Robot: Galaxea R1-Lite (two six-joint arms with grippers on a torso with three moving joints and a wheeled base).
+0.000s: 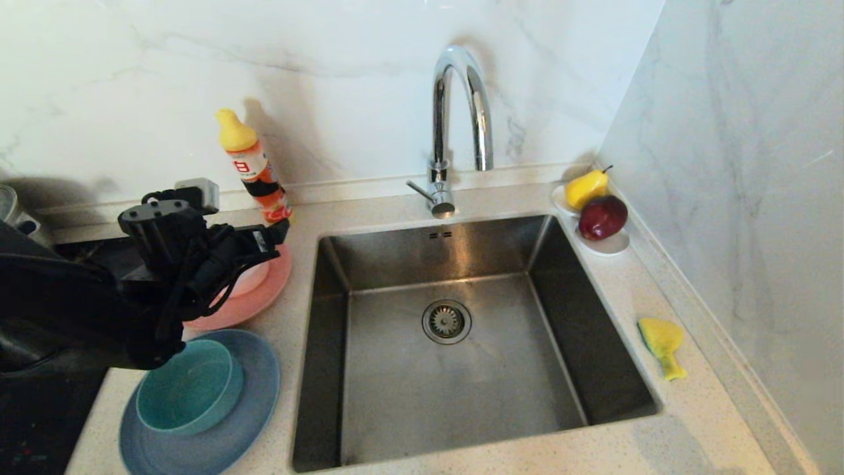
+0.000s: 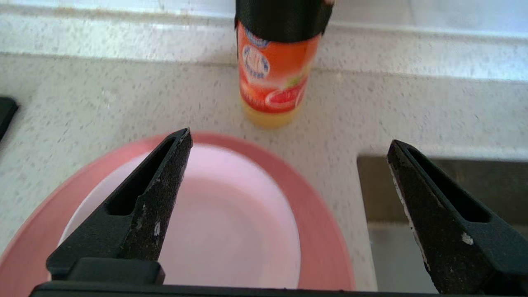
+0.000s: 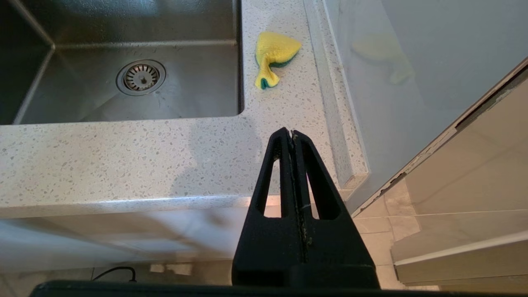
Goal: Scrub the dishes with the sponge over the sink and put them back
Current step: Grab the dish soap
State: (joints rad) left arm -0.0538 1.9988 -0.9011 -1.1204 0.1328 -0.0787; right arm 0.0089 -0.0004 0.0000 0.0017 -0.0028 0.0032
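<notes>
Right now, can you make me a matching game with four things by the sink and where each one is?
Things:
1. sponge
2. teal bowl
3. pale pink bowl
4. pear

Places:
A. on the salmon-pink plate, under the open left gripper
B. on the white saucer, beside the dark red fruit
C. on the counter, right of the sink
D. on the light blue plate

Pairs: 1-C, 2-D, 3-A, 4-B
</notes>
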